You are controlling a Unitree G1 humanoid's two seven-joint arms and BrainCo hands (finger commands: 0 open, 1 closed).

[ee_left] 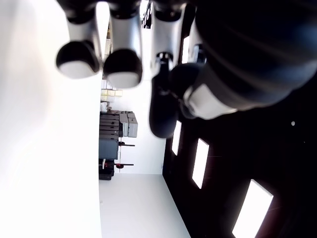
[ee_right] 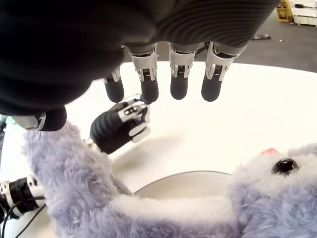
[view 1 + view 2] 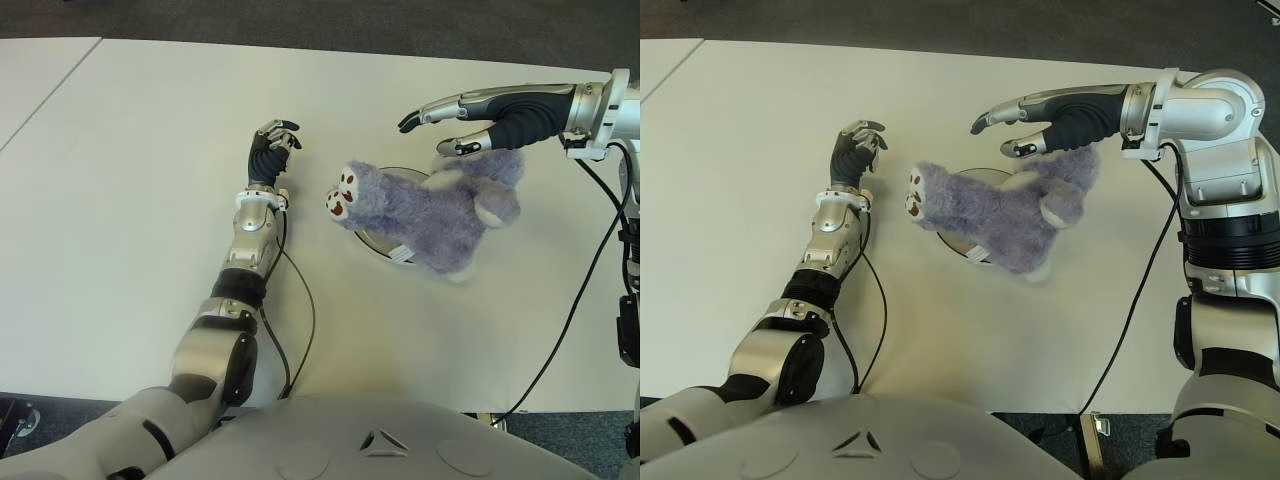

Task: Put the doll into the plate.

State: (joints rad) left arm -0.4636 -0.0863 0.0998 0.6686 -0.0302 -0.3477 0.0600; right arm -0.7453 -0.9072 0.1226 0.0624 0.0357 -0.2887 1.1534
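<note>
While the left hand [image 3: 272,143] shows well in from the tabletop's [image 3: 120,200] left edge, just left of the doll, its fingers [image 1: 121,59] are loosely curled and hold nothing. Near the middle of the tabletop the doll [image 3: 430,212] lies on its side across the plate [image 3: 372,240], covering most of it; its paws point toward the left hand and its head lies toward the right edge, seemingly past the rim, though fur hides the plate there. Above the doll's head, toward the far edge, the right hand [image 3: 470,118] hovers with fingers [image 2: 179,84] stretched out wide, thumb just over the fur, gripping nothing.
</note>
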